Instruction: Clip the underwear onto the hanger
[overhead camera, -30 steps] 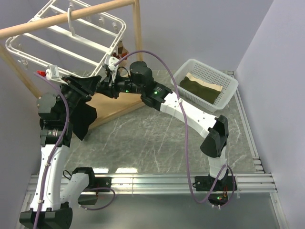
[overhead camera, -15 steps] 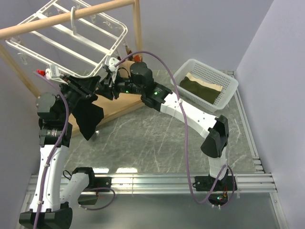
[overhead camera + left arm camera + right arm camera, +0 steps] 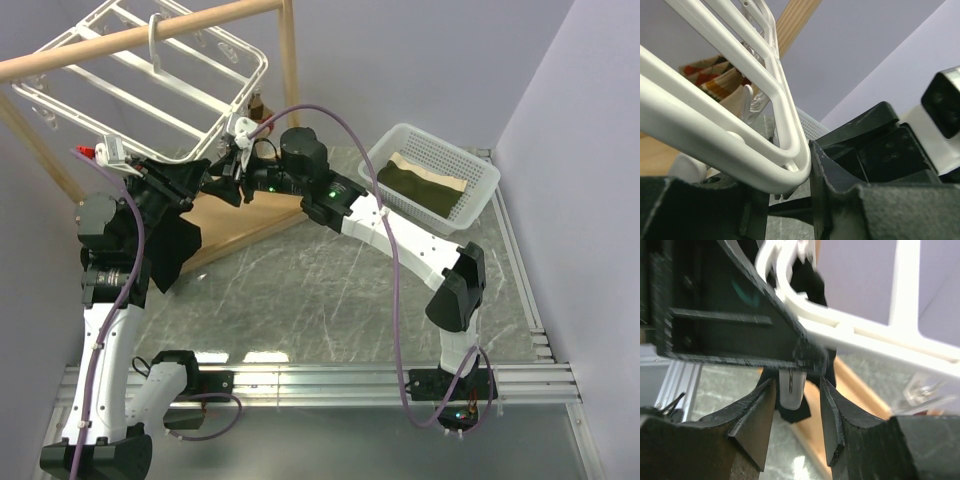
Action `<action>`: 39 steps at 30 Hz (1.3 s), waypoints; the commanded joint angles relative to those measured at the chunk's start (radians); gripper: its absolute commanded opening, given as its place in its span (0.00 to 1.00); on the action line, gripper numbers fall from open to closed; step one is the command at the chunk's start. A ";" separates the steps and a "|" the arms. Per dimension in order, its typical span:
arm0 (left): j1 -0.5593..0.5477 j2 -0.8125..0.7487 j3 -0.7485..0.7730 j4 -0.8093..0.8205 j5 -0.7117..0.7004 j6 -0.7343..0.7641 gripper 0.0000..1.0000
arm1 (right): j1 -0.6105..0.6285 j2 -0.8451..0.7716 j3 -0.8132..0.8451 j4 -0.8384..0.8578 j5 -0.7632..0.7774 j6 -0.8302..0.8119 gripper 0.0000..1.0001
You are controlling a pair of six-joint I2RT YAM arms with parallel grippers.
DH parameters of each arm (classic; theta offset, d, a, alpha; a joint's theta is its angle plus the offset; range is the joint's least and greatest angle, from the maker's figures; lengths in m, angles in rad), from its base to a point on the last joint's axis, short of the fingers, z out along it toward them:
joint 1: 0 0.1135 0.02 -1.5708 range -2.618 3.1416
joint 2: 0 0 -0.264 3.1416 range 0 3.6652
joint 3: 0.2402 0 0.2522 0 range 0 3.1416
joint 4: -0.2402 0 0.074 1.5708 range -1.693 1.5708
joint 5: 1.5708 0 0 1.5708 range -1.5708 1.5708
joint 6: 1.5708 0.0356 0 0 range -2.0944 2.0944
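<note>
The white hanger (image 3: 150, 80) hangs from the wooden pole; its corner rail fills the left wrist view (image 3: 740, 150) and crosses the right wrist view (image 3: 880, 340). The black underwear (image 3: 170, 245) hangs below that corner, draped by my left gripper (image 3: 195, 172). In the left wrist view my left gripper (image 3: 782, 165) has its jaws apart with the hanger's corner between them. My right gripper (image 3: 225, 172) is open around a white clip (image 3: 791, 390). The left finger touches the clip and the right finger stands off it. A tuft of the underwear (image 3: 792, 415) sticks out below the clip.
The wooden pole (image 3: 140, 35) and its upright post (image 3: 290, 70) carry the hanger over a wooden base board (image 3: 240, 220). A white mesh basket (image 3: 470, 165) at the right holds an olive-and-tan folded cloth (image 3: 420, 185). A small patterned garment (image 3: 715, 80) hangs behind the hanger.
The underwear swung lower, then drew in narrower and more to the left under the left gripper. The right wrist shifted slightly right, and the hanger's corner stayed about where it was.
</note>
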 commanded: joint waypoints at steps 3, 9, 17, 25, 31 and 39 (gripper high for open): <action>-0.004 -0.021 -0.029 0.082 0.064 0.059 0.00 | 0.019 -0.021 0.052 0.046 -0.020 -0.116 0.44; -0.004 -0.021 -0.051 0.152 0.100 0.061 0.00 | 0.023 0.028 0.076 0.034 0.006 -0.214 0.28; -0.004 -0.059 -0.103 0.192 0.084 0.124 0.29 | 0.022 0.031 -0.030 0.251 0.067 -0.179 0.00; -0.004 -0.061 -0.141 0.203 0.057 0.181 0.46 | 0.020 0.043 -0.168 0.497 0.106 -0.154 0.00; -0.004 -0.065 -0.191 0.252 0.048 0.193 0.50 | 0.022 0.062 -0.200 0.597 0.119 -0.142 0.00; -0.004 -0.068 -0.232 0.329 0.002 0.196 0.39 | 0.019 0.062 -0.225 0.627 0.116 -0.136 0.00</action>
